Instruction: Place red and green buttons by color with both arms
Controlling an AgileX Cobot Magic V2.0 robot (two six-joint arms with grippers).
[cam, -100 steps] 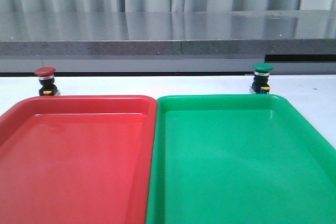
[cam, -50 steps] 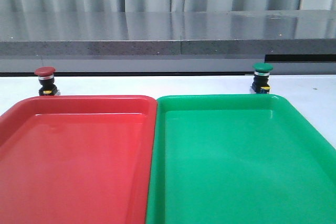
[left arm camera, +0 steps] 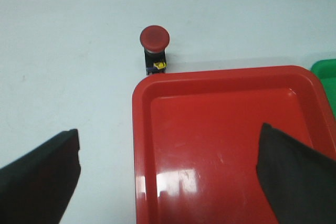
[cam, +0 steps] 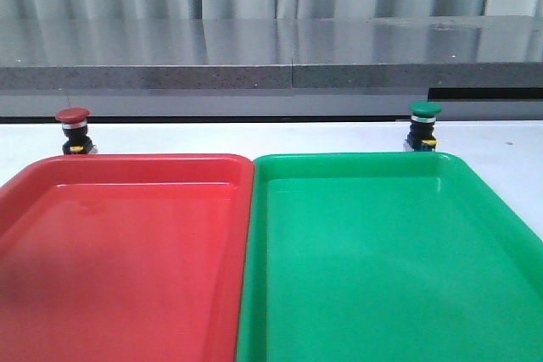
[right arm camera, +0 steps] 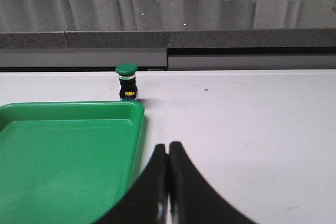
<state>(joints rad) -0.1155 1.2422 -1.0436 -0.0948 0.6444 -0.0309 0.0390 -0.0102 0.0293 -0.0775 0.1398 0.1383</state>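
White table [cam: 254, 135] — both buttons untrayed

Two buttons, one red [cam: 73, 130] and one green [cam: 423, 125]; two trays (side by side), one red [cam: 119, 252] and one green [cam: 390, 252]; two grippers, left [left arm camera: 168, 174] and right [right arm camera: 168, 187].

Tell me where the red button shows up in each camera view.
Front: red button at far left, on the table just behind the red tray.
Left wrist: red button upper middle, beyond the red tray's corner.
Right wrist: not in view.
Shared landmark: the red tray's far rim.
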